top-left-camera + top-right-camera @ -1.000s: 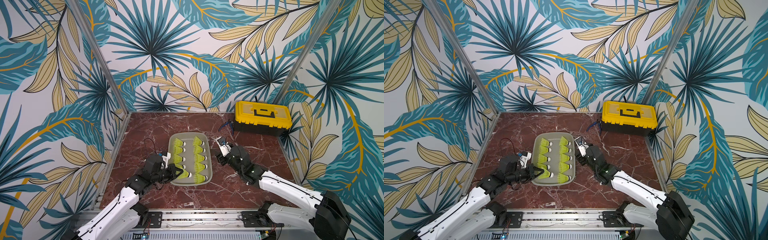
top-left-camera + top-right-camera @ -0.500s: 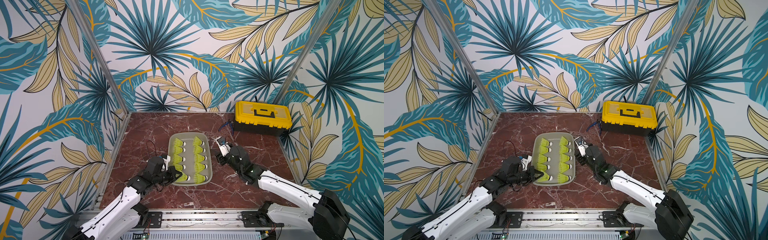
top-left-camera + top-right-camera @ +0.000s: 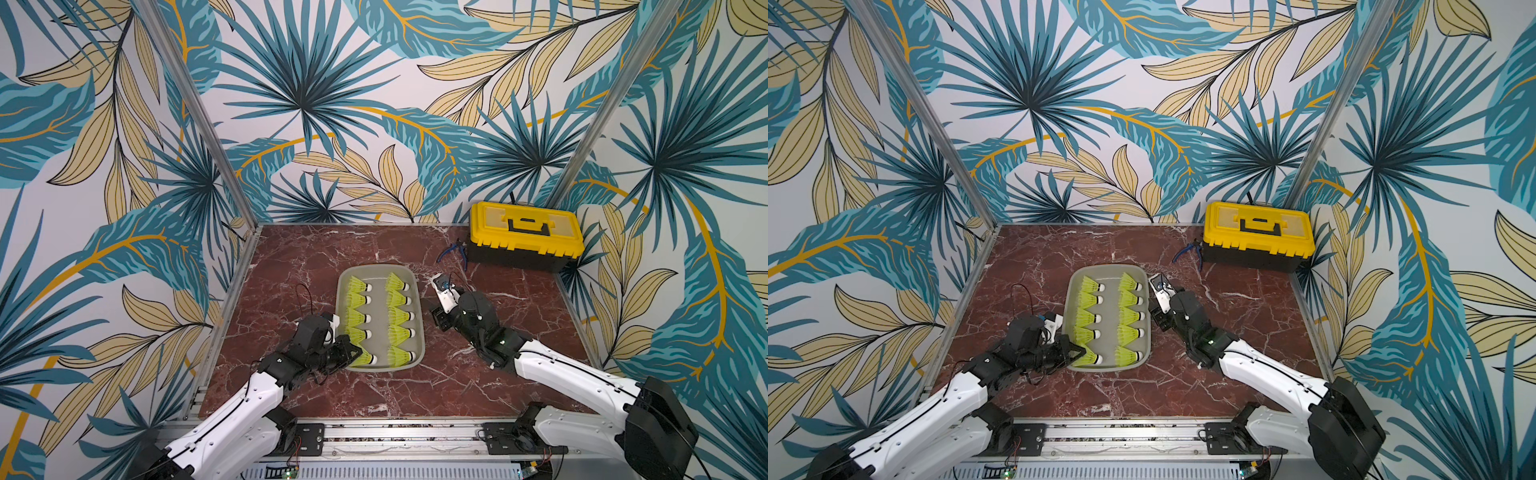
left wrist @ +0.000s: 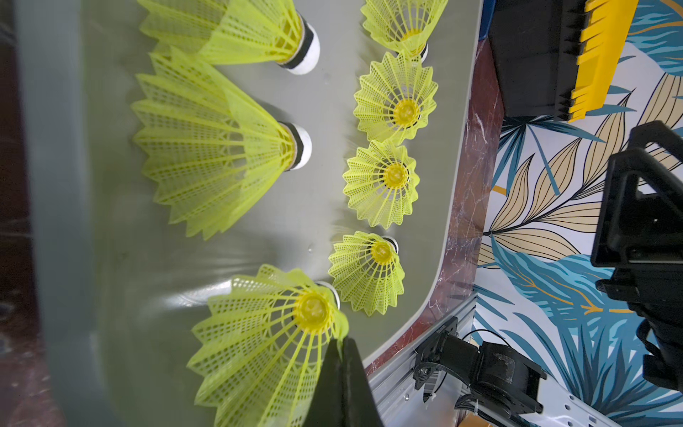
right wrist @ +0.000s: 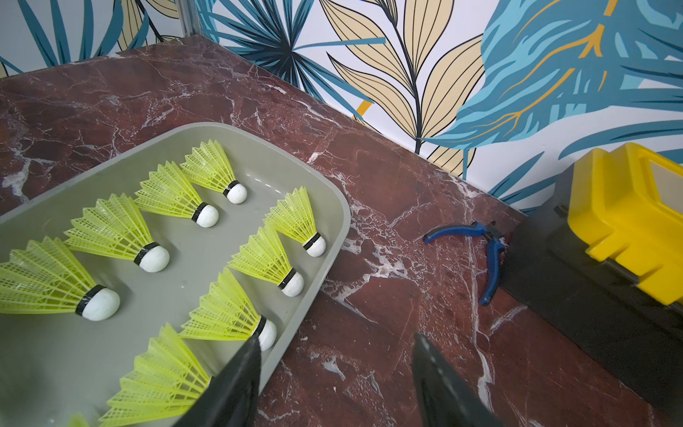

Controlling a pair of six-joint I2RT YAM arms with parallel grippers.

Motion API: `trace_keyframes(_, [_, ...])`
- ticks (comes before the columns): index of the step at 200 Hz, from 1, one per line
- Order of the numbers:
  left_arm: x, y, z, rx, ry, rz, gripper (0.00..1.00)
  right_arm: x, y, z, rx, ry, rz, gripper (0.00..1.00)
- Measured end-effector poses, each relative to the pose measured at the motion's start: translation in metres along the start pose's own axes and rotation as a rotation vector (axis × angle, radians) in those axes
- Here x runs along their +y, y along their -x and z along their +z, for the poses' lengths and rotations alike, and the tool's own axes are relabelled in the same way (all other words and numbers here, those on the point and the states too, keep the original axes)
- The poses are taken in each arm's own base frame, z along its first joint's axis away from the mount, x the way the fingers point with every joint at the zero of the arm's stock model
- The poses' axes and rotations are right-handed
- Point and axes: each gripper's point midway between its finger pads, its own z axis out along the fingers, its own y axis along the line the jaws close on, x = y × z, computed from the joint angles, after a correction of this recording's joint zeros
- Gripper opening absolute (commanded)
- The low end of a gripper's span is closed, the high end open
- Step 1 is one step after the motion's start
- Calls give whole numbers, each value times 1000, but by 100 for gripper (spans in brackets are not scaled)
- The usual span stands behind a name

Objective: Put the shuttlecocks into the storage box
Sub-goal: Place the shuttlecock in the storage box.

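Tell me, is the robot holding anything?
The left gripper pinches the nearest shuttlecock by its skirt's rim, inside the storage box. The right gripper is open, holding nothing.

A black toolbox [image 3: 524, 245] with a yellow lid stands at the far right corner of the red marble table [image 3: 291, 257]. Blue pliers [image 3: 454, 252] lie just beside it.

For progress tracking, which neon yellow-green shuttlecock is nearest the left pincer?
The near-left corner shuttlecock of the grey plastic tray; the left pincer pinches only its skirt.

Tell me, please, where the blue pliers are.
In both top views the blue pliers lie at the back right, beside the yellow-lidded toolbox.
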Motion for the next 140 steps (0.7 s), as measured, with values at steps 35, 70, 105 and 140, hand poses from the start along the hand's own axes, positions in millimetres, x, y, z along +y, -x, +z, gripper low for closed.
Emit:
trace_keyframes(35, [4,3,0,-21,17,2,0,0,0,0,0,0,0,65])
trace_keyframes(70, [8,7,0,-42,35,5,0,0,0,0,0,0,4,65])
trace_keyframes(105, [10,10,0,-62,49,4,0,0,0,0,0,0,5,65])
trace_keyframes(140, [12,12,0,-74,57,4,0,0,0,0,0,0,8,65])
